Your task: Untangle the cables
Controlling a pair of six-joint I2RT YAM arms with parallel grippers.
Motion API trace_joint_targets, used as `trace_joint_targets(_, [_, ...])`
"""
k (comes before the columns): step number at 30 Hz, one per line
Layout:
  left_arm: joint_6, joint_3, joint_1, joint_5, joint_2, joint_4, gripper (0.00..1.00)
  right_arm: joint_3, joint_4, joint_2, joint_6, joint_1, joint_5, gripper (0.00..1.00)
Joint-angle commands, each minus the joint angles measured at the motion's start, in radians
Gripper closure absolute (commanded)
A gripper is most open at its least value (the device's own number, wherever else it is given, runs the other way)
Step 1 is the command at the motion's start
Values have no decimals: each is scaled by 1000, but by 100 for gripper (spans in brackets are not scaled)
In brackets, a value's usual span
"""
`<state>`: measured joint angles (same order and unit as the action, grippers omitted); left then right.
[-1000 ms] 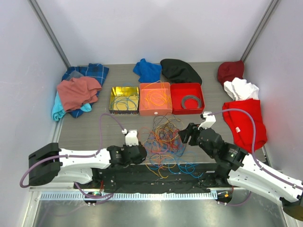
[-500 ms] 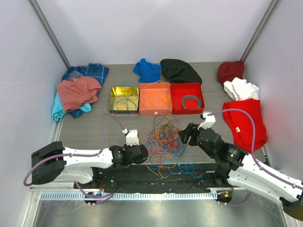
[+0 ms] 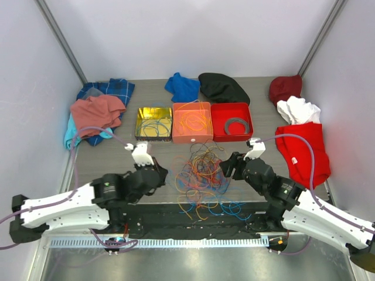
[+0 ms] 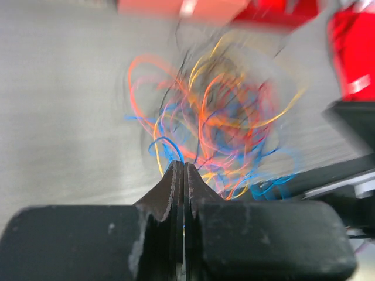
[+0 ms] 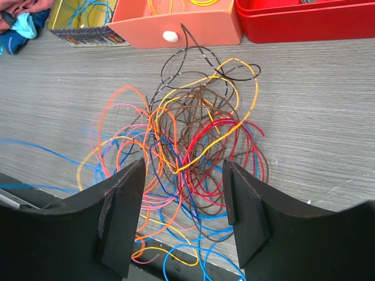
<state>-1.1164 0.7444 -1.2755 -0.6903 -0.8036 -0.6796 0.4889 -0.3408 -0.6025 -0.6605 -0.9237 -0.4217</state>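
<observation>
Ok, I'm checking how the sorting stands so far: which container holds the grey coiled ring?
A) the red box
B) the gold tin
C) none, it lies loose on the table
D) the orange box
A: in the top view the grey coiled ring lies inside the red box, the rightmost of the three containers in the row.

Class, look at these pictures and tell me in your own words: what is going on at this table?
Two grippers are working on a tangled heap of coloured cables. The left gripper is shut at the heap's left side; the blur hides whether it pinches a strand. The right gripper hangs open at the heap's right side, holding nothing. A few cables already lie in the yellow tin and the orange box behind the heap.
</observation>
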Motion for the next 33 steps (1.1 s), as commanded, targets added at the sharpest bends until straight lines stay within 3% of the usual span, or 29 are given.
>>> trace_joint_targets(1, [179,169,-4,-207,60,-77,100,17,68,0,13,-6,6,37])
trace_joint_targets(4, [335,329,-4,-288,28,-57,100,36,80,-3,32,-6,15,37])
trace_joint_targets(12, [820,657,-4,-368,-74,187,100,80,89,-23,64,-6,34,37])
trace_joint_targets(16, [980,818,-4,-367,-127,296,100,96,105,-29,82,-4,46,37])
trace_joint_targets(21, [1089,1009,-4,-315,-250,307,100,106,140,-59,96,-6,95,38])
trace_joint_targets(24, [1141,1052,-4,-328,-301,314,100,109,151,-72,88,-6,112,38])
trace_joint_targets(29, [1239,978,-1,-405,-312,425,100,103,140,-39,82,-6,106,38])
trace_joint_targets(33, [1178,923,44,-410,-302,393,100,100,103,-2,85,-6,86,38])
